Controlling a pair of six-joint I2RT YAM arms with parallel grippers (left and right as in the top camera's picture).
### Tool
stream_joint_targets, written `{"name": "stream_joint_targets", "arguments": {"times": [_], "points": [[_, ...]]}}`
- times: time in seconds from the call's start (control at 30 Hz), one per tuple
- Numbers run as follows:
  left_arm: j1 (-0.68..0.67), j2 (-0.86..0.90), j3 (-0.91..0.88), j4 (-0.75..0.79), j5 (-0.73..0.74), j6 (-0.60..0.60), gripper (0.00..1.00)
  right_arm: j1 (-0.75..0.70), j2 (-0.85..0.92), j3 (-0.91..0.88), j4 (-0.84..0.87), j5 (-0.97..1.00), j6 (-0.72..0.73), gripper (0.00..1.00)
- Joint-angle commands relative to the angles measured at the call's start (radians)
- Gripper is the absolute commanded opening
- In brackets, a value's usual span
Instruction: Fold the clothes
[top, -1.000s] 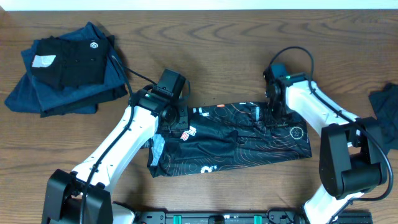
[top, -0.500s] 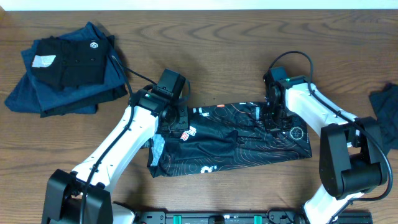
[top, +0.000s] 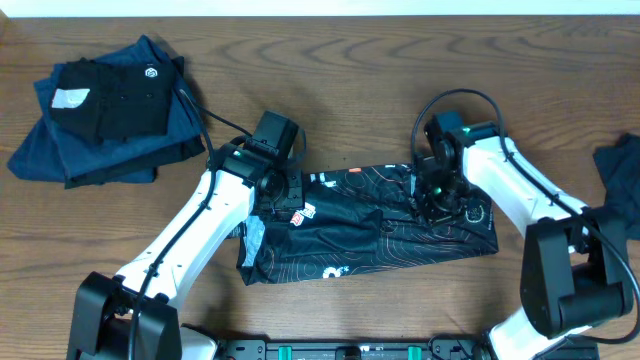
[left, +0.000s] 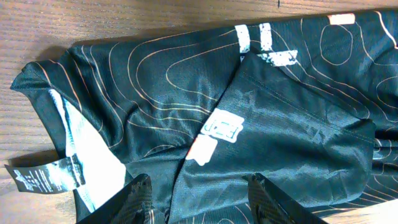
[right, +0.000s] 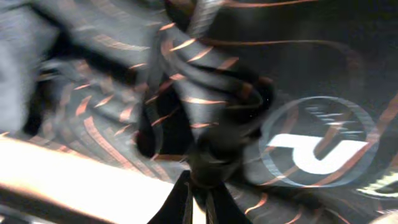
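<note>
The right gripper (right: 200, 186) is pinched tight on a puckered ridge of the shirt (top: 370, 225), just beside a round white logo (right: 314, 149). Only the right wrist view shows that bunching; from overhead the gripper hides it. The left gripper (left: 199, 182) has its fingers (left: 140, 196) about half apart, above a folded flap. The cloth lies below them, though whether they press on it is hard to tell. This view alone shows a dark label (left: 46, 177) sticking out at the shirt's corner. From overhead, the shirt lies as a long band across the middle of the table (top: 350, 60), toward its near edge. A folded pile (top: 105, 110) sits at the far left corner and another dark garment (top: 625, 180) at the right edge. A second ago the right gripper stood at the shirt's far edge with its fingers apart. It is now further in over the cloth, and the left arm has not moved.
</note>
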Motion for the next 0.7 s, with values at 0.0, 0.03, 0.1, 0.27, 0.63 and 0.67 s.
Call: {"name": "stream_joint_targets", "arguments": {"times": [0.0,0.03,0.1,0.27,0.63,0.67], "points": [[0.003,-0.012,0.021,-0.003,0.006,-0.005,0.52,0.014,-0.022,0.001,-0.035,-0.099,-0.052,0.09],[0.003,-0.012,0.021,-0.003,0.006,-0.005,0.52,0.015,-0.022,0.001,-0.054,-0.101,-0.052,0.10],[0.003,-0.012,0.021,-0.003,0.006,-0.005,0.52,0.016,-0.022,0.001,-0.092,-0.100,-0.051,0.17],[0.003,-0.011,0.021,-0.003,0.006,-0.005,0.52,0.016,-0.022,0.001,-0.129,-0.076,-0.031,0.06],[0.003,-0.011,0.021,-0.003,0.006,-0.005,0.52,0.014,-0.048,0.008,0.161,0.047,0.194,0.08],[0.003,-0.011,0.021,-0.003,0.006,-0.005,0.52,0.014,-0.047,0.008,0.181,0.046,0.200,0.09]]}}
